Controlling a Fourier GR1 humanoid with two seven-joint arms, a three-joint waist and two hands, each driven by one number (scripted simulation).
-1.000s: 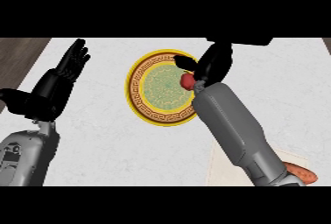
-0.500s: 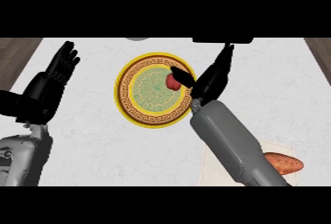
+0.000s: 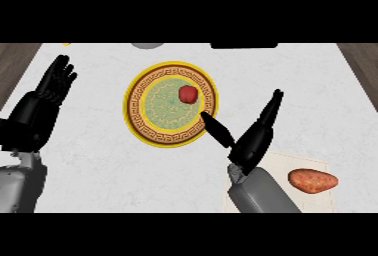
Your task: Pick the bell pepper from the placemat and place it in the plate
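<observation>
The red bell pepper (image 3: 188,93) lies inside the round yellow-rimmed plate (image 3: 139,127), toward its upper right, with nothing touching it. My right hand (image 3: 251,142) is open below and to the right of the plate, fingers straight and thumb spread toward the plate's rim, apart from the pepper. The beige placemat (image 3: 277,162) lies at the lower right, partly under my right forearm. My left hand (image 3: 40,107) rests open at the left edge, fingers up.
An orange-brown potato (image 3: 312,181) lies on the placemat at the lower right. A grey object (image 3: 147,45) and a dark one (image 3: 244,45) sit at the counter's far edge. Dark wood shows beyond the counter's left and right corners.
My right hand has let go of the bell pepper, which now lies in the plate, and has pulled back down and to the right with its fingers straightened.
</observation>
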